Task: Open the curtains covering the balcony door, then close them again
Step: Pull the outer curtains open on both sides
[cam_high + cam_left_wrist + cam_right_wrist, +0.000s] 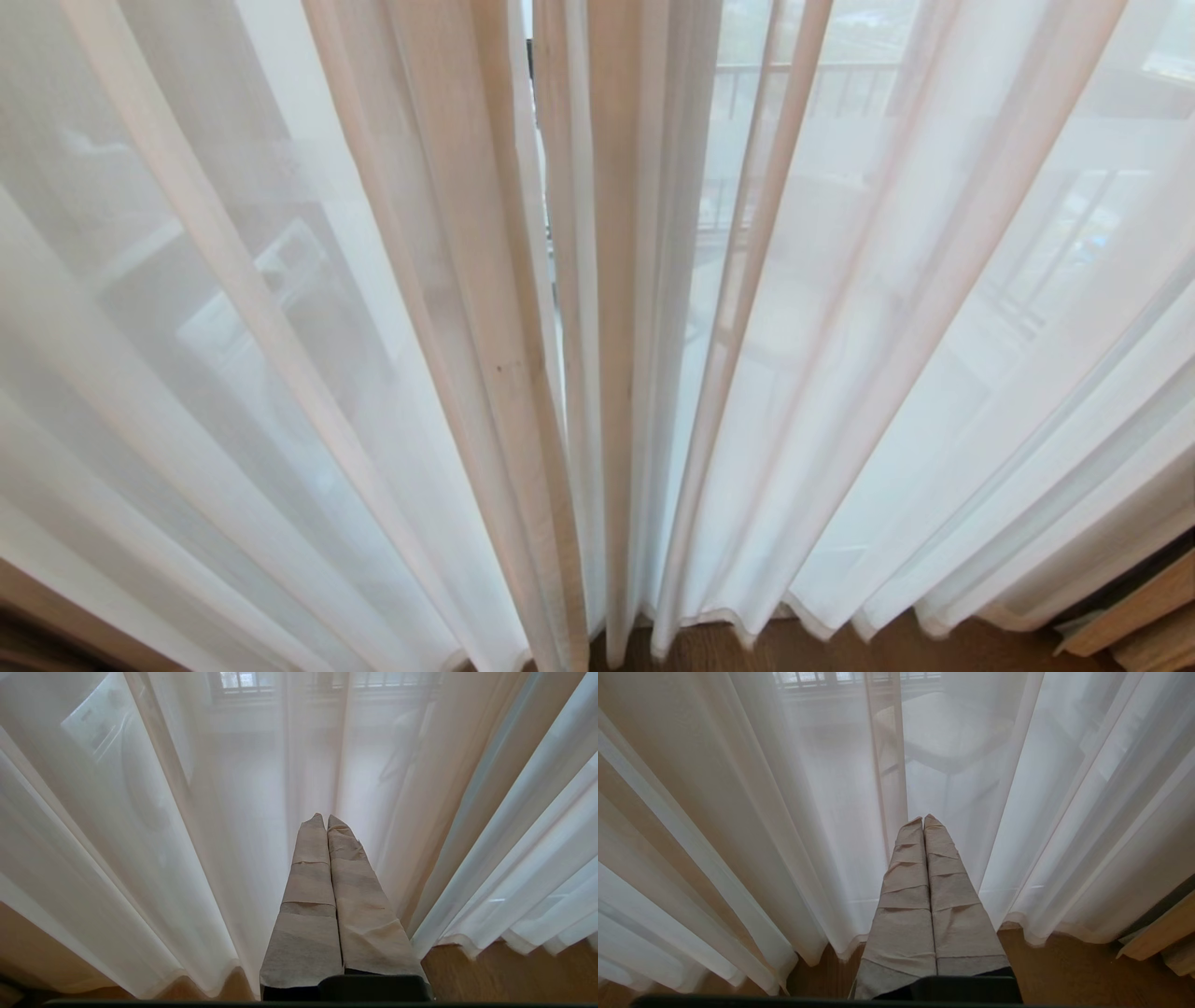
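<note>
We face drawn white sheer curtains (373, 327) hanging to the floor. Our left gripper (325, 819) and right gripper (923, 820) are pressed together, empty. The fabric looks light, soft, slippery; we'd pinch a central pleated edge (569, 373).

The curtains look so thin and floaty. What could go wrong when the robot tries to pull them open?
1. The sheer curtains are thin and slippery, so a pinch might slide off.
2. The left gripper and right gripper are both shut and hold nothing, so they must open first or they will only poke the cloth.
3. The hems reach the wooden floor, so the robot's base could perhaps catch them.
</note>
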